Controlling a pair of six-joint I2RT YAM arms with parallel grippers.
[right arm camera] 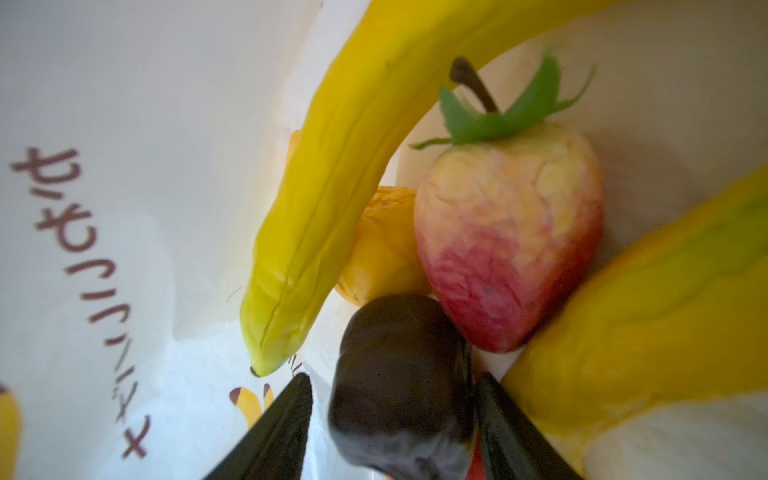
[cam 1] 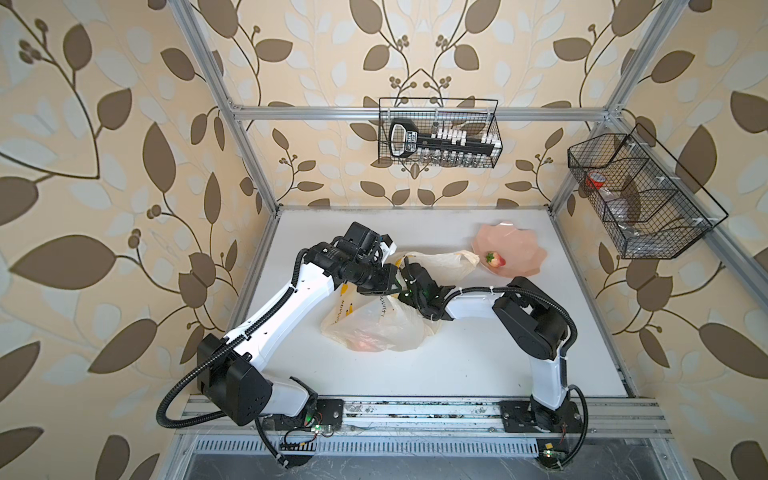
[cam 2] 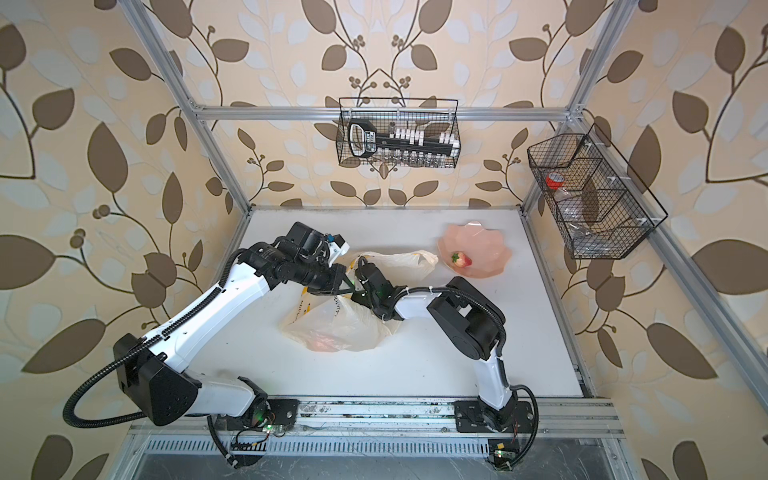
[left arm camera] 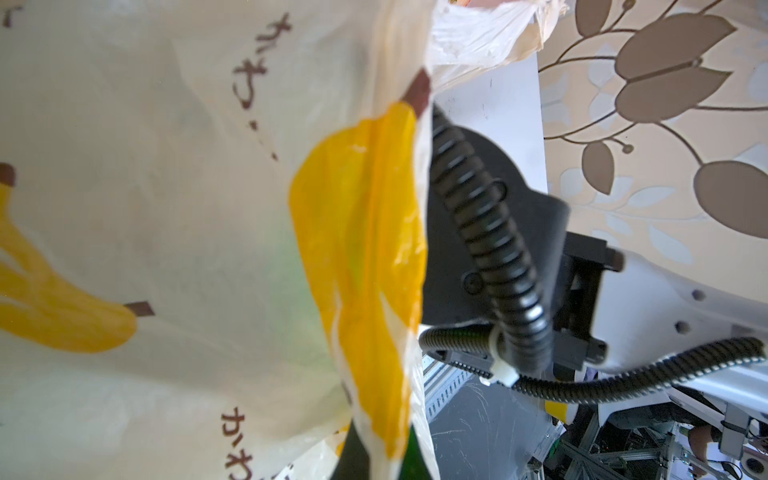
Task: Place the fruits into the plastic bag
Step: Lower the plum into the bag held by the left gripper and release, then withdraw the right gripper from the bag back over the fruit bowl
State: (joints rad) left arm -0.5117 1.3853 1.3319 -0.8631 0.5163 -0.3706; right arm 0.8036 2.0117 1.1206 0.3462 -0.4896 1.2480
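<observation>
I see the plastic bag (cam 1: 386,328) lying mid-surface, its mouth raised toward the back where both arms meet. My left claw (cam 1: 395,289) is pinched tight on the bag's upper edge. In the left wrist view the printed film fills most of the picture and hides that claw almost entirely.

My right claw (right arm camera: 390,380) reaches inside the bag, so film and its own wrist block it in both top views. The right wrist view shows its jaws apart with the dark piece (right arm camera: 395,340) between them and a gap beside one finger (right arm camera: 282,428). Crowding it inside are a long banana (right arm camera: 332,187), a pale strawberry (right arm camera: 507,241), a second banana (right arm camera: 644,299) and an orange-yellow piece (right arm camera: 382,249) tucked behind.

Outside, a lone strawberry (cam 1: 496,259) sits on the pink plate (cam 1: 519,245), just beside the bag's far corner.

The white surface (cam 1: 457,365) stands inside an aluminium frame (cam 1: 415,111). Leaf-patterned wallpaper (cam 1: 124,166) lines the walls, and there is a back wire basket (cam 1: 438,133) and a side wire basket (cam 1: 636,195).
</observation>
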